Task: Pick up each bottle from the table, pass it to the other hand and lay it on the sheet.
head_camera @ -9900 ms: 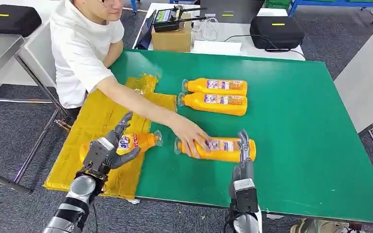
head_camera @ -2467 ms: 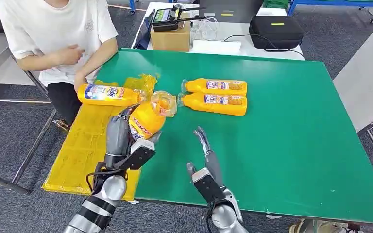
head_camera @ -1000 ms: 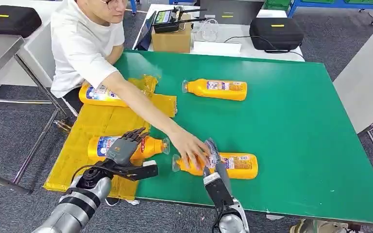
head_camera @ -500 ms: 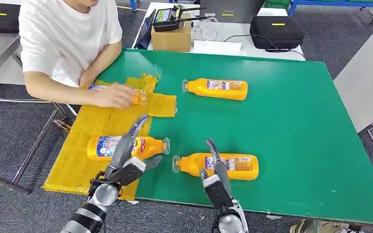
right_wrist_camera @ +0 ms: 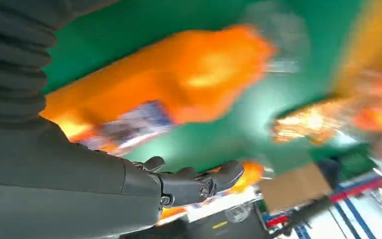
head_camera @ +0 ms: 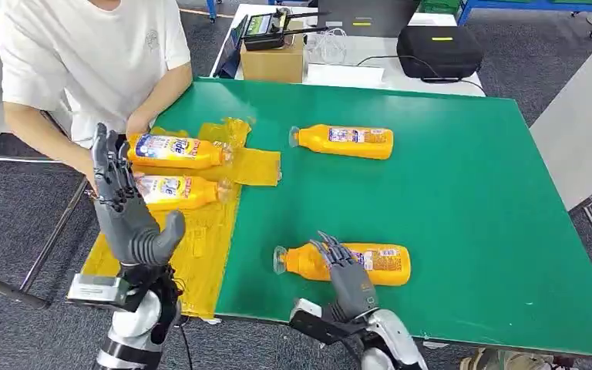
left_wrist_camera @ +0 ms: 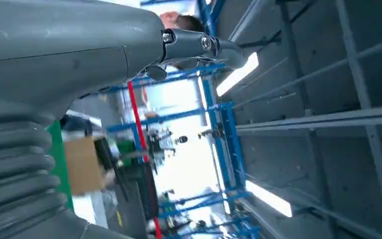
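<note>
Near the green table's front edge, the right hand hovers with spread fingers over a lying orange bottle, gripping nothing. Left hand is raised, open-fingered and empty, beside two bottles on the yellow sheet; another bottle lies farther back.

A green table is standing on grey carpet, with a white table behind it carrying a cardboard box and a black case. Overhead strip lights are glowing among blue racking.
</note>
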Robot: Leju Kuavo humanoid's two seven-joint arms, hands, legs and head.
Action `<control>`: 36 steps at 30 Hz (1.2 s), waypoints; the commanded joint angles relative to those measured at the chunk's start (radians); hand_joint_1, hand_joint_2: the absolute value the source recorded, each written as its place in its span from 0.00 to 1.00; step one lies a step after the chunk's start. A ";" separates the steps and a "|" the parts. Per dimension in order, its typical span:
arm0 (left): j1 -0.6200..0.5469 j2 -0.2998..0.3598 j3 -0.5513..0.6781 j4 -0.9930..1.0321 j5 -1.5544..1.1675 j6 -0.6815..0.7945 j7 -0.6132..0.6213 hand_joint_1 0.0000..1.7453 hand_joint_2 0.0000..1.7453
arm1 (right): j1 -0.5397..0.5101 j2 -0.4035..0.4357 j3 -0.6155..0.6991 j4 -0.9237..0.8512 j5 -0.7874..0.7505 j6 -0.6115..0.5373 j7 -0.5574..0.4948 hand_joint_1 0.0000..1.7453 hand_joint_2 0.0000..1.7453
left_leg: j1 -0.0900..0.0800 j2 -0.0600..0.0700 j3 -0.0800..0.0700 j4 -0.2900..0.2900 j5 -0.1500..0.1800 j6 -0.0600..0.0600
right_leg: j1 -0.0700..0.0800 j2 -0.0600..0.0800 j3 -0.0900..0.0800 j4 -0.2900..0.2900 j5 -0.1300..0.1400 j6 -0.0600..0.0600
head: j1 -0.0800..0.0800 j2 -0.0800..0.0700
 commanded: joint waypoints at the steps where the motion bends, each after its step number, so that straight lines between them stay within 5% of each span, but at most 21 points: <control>1: 0.006 0.010 0.035 -0.019 -0.003 -0.029 0.003 0.00 1.00 | 0.041 -0.209 -0.044 -0.153 0.115 0.028 0.082 0.00 1.00 | 0.000 -0.002 0.000 -0.001 0.000 0.002 | 0.000 -0.002 0.001 -0.001 0.000 -0.003 | 0.000 0.000; 7: 0.004 0.017 0.024 -0.021 -0.008 -0.019 0.003 0.00 1.00 | 0.065 -0.213 -0.098 -0.181 0.141 0.058 0.123 0.00 1.00 | 0.000 -0.002 0.000 -0.001 0.000 0.003 | 0.001 -0.002 0.000 -0.001 0.000 -0.004 | 0.000 0.000; 24: -0.065 0.020 -0.073 0.012 0.037 -0.088 0.003 0.00 1.00 | -0.194 -0.040 -0.099 0.311 0.070 0.020 0.060 0.00 1.00 | 0.002 0.002 0.002 -0.002 0.000 0.003 | 0.003 0.002 0.001 -0.002 0.002 -0.006 | 0.000 0.000; 36: -0.046 0.019 -0.036 0.031 0.005 -0.086 0.003 0.00 1.00 | -0.225 -0.061 -0.064 0.346 0.147 0.051 0.152 0.00 1.00 | 0.001 0.002 0.004 -0.002 0.000 0.002 | 0.002 0.001 0.002 -0.001 0.001 -0.004 | 0.000 0.000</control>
